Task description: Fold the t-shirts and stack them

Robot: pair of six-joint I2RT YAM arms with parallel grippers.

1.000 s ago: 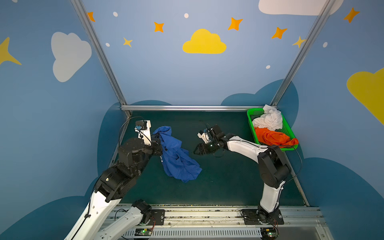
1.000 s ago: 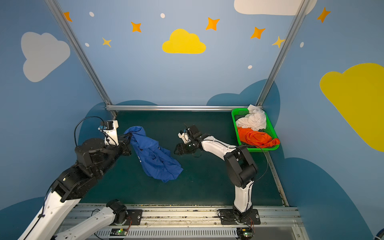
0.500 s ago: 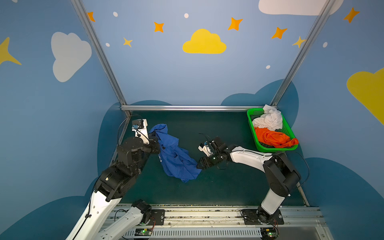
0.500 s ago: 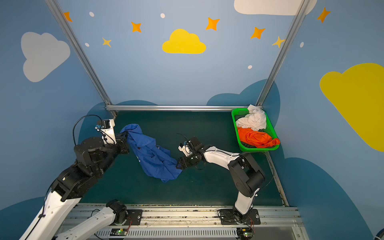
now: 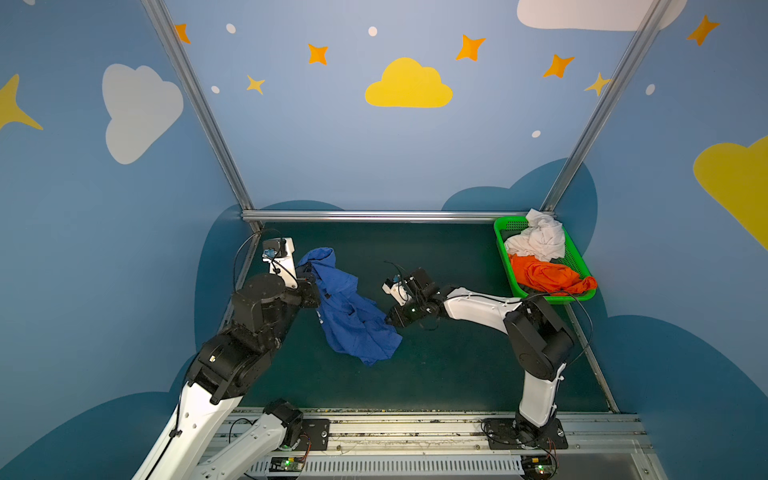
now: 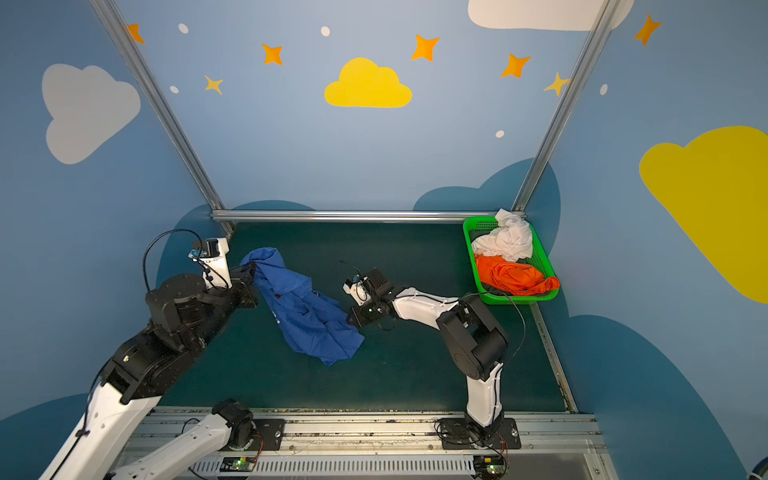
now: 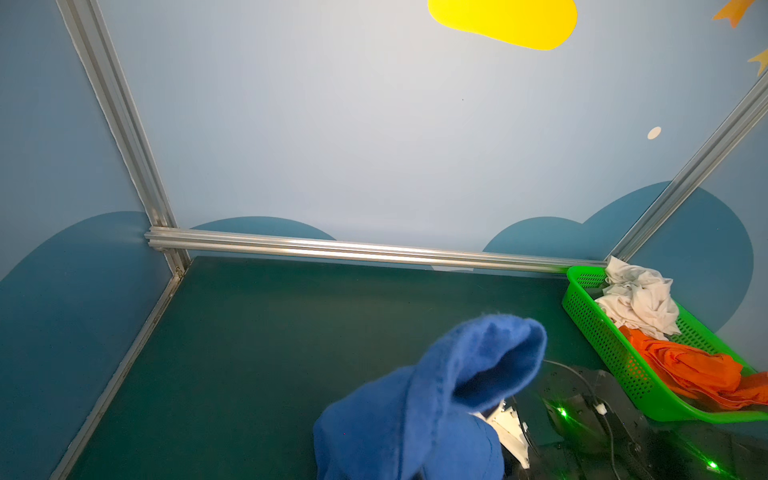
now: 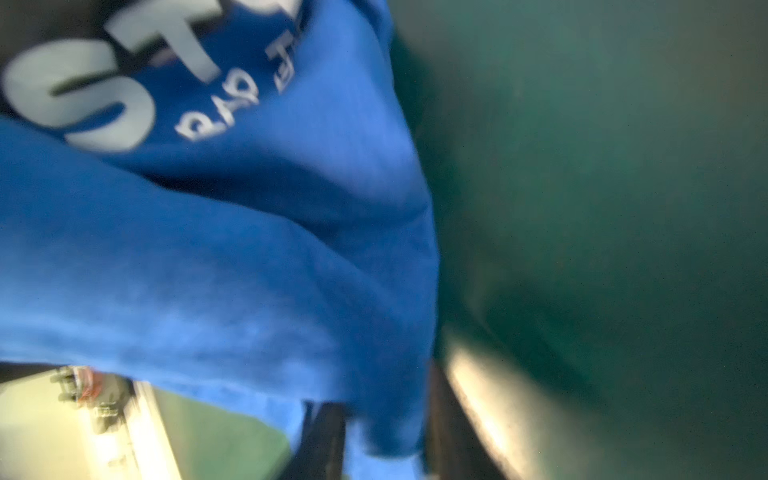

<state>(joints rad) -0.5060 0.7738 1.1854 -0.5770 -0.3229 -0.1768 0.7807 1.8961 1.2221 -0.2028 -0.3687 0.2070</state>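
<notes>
The royal-blue t-shirt (image 5: 353,324) (image 6: 307,320) hangs crumpled from its upper end, and its lower part trails on the green mat. My left gripper (image 5: 309,276) is shut on that upper end. In the left wrist view blue cloth (image 7: 436,395) covers the jaws. My right gripper (image 5: 390,320) (image 6: 351,318) is at the shirt's right edge. In the right wrist view a fold of the blue cloth (image 8: 208,270), with white lettering, sits between the two dark fingers (image 8: 324,440), which are closing on it. The white t-shirt (image 5: 538,241) and the orange t-shirt (image 5: 548,276) lie bunched in the basket.
A green mesh basket (image 5: 501,247) (image 7: 598,328) stands at the back right corner of the mat. An aluminium rail (image 5: 374,216) runs along the back edge. Blue walls enclose the left, back and right sides. The arms' bases sit on the front rail.
My right gripper moved down and left to the blue shirt's right edge, and its jaws are closing on the cloth. The left gripper kept its hold and shifted slightly back.
</notes>
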